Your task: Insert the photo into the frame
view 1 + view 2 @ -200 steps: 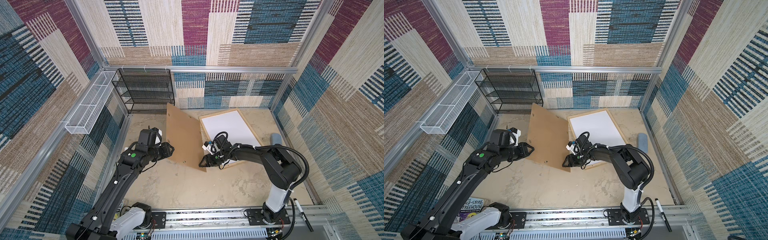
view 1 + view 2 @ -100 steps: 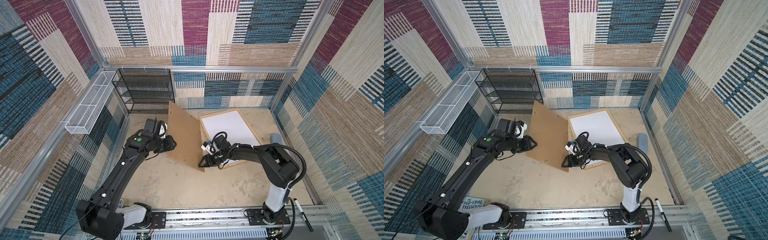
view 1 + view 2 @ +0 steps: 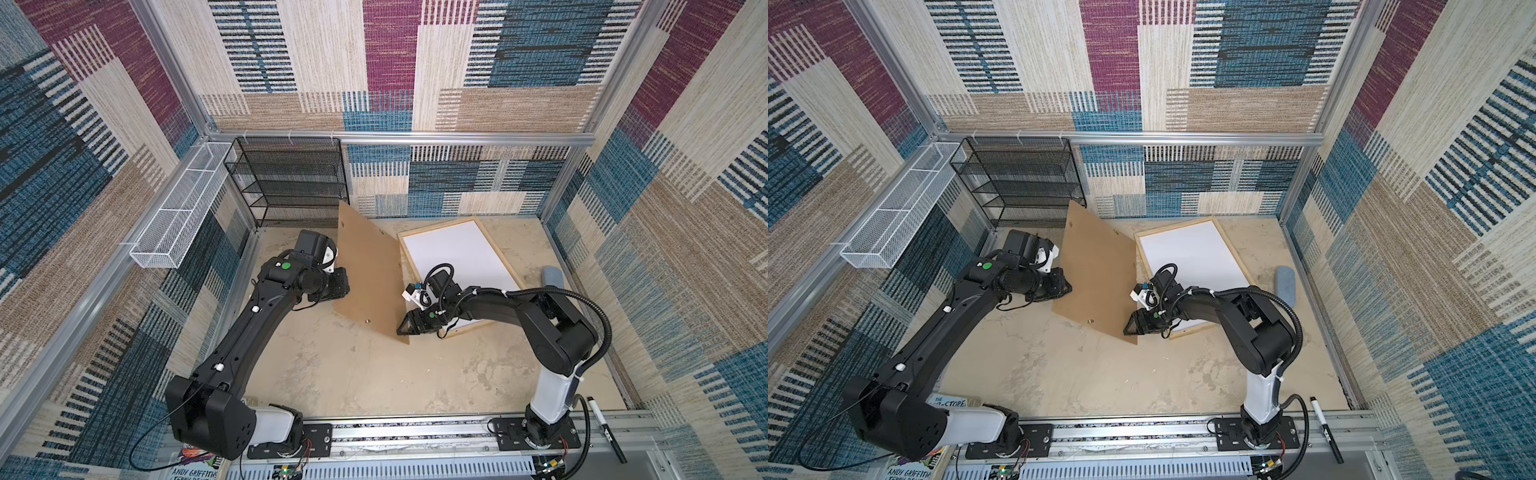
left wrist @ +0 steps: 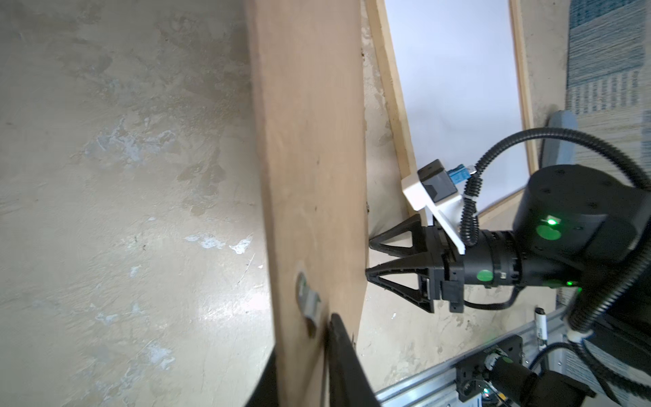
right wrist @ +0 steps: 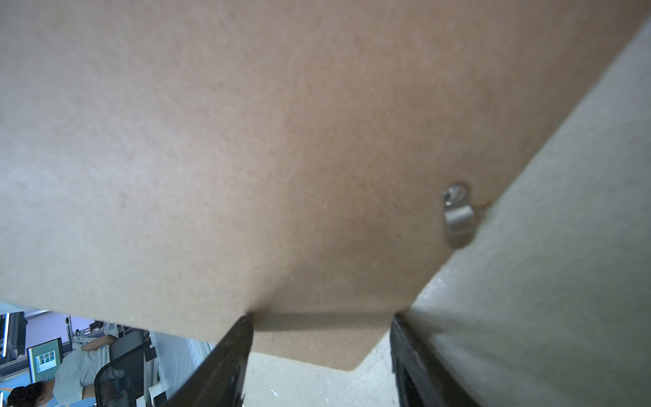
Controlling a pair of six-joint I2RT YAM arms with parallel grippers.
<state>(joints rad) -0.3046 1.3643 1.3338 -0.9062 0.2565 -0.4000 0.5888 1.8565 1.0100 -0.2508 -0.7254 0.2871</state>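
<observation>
The frame (image 3: 436, 226) (image 3: 1175, 226) of pale wood lies flat on the floor at the back right. A plain white sheet with no window fills it, which I take for the photo (image 3: 457, 257) (image 3: 1192, 257) lying white back up. Left of it a brown hardboard sheet (image 3: 368, 270) (image 3: 1096, 270) stands tilted on its near corner. My left gripper (image 3: 341, 286) (image 4: 303, 338) is shut on the board's left edge. My right gripper (image 3: 401, 330) (image 5: 321, 319) is open, its fingertips against the board's face by the near corner.
A black wire-mesh rack (image 3: 291, 183) stands at the back left and a white wire basket (image 3: 178, 216) hangs on the left wall. A grey-blue pad (image 3: 552, 276) lies right of the frame. A black marker (image 3: 602, 428) lies on the front rail.
My left gripper closed on the board's left edge. The board now stands a little steeper. The right arm has stayed still.
</observation>
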